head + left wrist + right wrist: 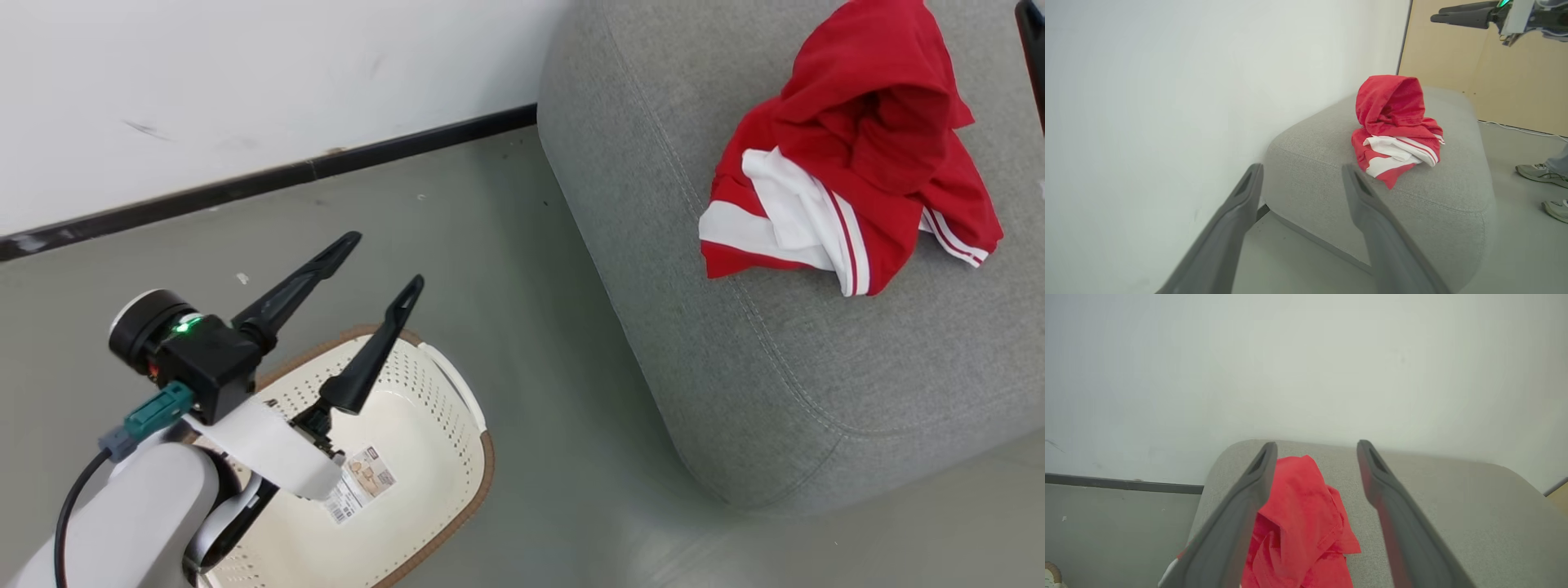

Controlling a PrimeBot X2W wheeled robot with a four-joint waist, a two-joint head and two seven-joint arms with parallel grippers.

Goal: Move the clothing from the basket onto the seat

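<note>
The red clothing [857, 155] with white bands lies in a crumpled heap on the grey seat [775, 367], near its back corner. The cream basket [482, 457] stands on the floor left of the seat, with just a label on its bottom. My left gripper [384, 260] hovers open over the basket's far rim, holding nothing. From its wrist, the left gripper [1302, 168] points toward the seat [1433, 204] and the clothing [1396, 126]. My right gripper [1317, 446] hangs open above the clothing [1298, 522], apart from it. It also shows as the right gripper [1437, 14] high over the seat.
A white wall with a dark baseboard [245, 184] runs behind the basket and the seat. A person's shoes [1539, 173] stand on the grey floor beyond the seat, before a beige panel [1494, 73]. Open floor [571, 425] separates basket and seat.
</note>
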